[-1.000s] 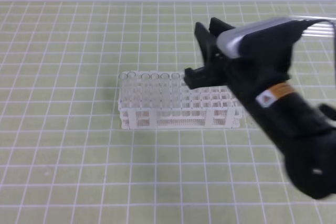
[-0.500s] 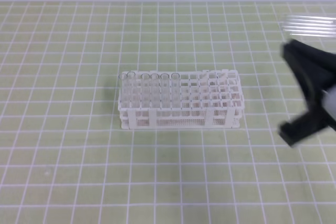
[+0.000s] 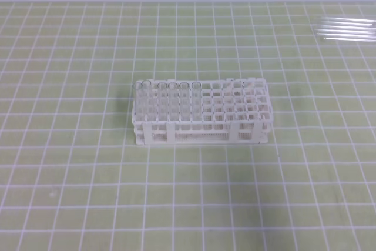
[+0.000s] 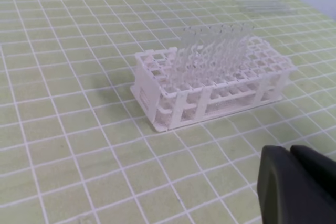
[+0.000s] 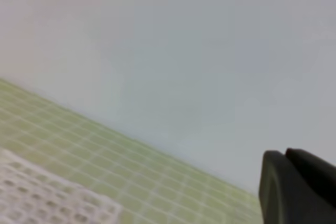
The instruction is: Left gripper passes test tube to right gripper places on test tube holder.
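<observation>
1. So the big change: your right end effector (image 5: 287, 187) was hanging right over the test tube holder (image 3: 201, 113) a second ago, was sliding off toward its right side half a second ago, and now it's gone from the overhead view completely. Nothing but the holder, the spare tubes and the green gridded surface (image 3: 88, 192) there now.

2. The holder itself hasn't budged. Six clear tubes stand in its front row, starting at its left end, and the test tube (image 3: 196, 95) nearest the holder's middle looks like the one just dropped in. Can't swear to which, they all look the same.

3. Right end effector: the wrist view shows its two fingers pressed together, nothing between them, pointing up past the holder at the wall.

4. Left end effector (image 4: 290, 182): fingers also pressed together and empty, parked low in front of the holder, on the side nearer the tubes.

5. Looks to me like that placement is finished and you're at the retreat/reset step.

6. The spare tubes (image 3: 346, 29) are lying flat on the surface, well off behind the holder's right end. If you're going again, you'd need to spread the left fingers, get one of those, then hand it across.
</observation>
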Robot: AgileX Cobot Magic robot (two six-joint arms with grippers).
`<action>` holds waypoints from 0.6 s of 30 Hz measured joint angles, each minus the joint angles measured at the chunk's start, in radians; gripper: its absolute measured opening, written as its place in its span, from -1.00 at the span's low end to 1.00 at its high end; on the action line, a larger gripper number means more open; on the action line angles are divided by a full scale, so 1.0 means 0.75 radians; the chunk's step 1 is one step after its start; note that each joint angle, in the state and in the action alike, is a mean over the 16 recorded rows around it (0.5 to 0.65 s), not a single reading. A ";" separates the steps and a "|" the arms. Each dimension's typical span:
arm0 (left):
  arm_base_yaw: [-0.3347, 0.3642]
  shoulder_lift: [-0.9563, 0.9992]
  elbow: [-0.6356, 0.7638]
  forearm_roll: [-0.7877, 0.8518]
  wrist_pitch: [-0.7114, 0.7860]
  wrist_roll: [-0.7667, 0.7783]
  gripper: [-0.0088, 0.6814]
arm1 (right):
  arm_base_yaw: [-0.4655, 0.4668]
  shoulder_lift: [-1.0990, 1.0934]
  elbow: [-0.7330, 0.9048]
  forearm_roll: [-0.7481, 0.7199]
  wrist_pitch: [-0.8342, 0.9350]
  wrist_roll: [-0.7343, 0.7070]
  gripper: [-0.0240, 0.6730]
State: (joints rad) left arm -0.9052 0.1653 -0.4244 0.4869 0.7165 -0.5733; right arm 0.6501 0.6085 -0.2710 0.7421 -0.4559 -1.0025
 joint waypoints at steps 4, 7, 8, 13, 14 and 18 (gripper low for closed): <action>0.000 0.000 0.000 0.003 0.000 0.000 -0.97 | -0.204 -0.135 0.015 0.029 0.193 -0.049 -0.97; 0.000 0.000 0.000 0.005 -0.001 0.000 -0.97 | -0.390 -0.250 0.025 0.043 0.353 -0.067 -0.97; 0.000 0.000 0.000 0.005 -0.001 0.000 -0.97 | -0.451 -0.287 0.029 0.046 0.407 -0.069 -0.97; 0.000 0.000 0.000 0.004 0.001 0.000 -0.97 | -0.714 -0.451 0.049 0.059 0.630 -0.070 -0.97; 0.000 0.000 0.000 0.004 0.001 0.000 -0.97 | -0.755 -0.477 0.053 0.060 0.659 -0.070 -0.97; 0.000 0.000 0.000 0.004 0.001 0.000 -0.97 | -0.875 -0.554 0.068 0.059 0.728 -0.070 -0.97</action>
State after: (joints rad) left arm -0.9052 0.1653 -0.4245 0.4900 0.7173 -0.5732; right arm -0.0058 0.1930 -0.2200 0.7862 0.0901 -1.0548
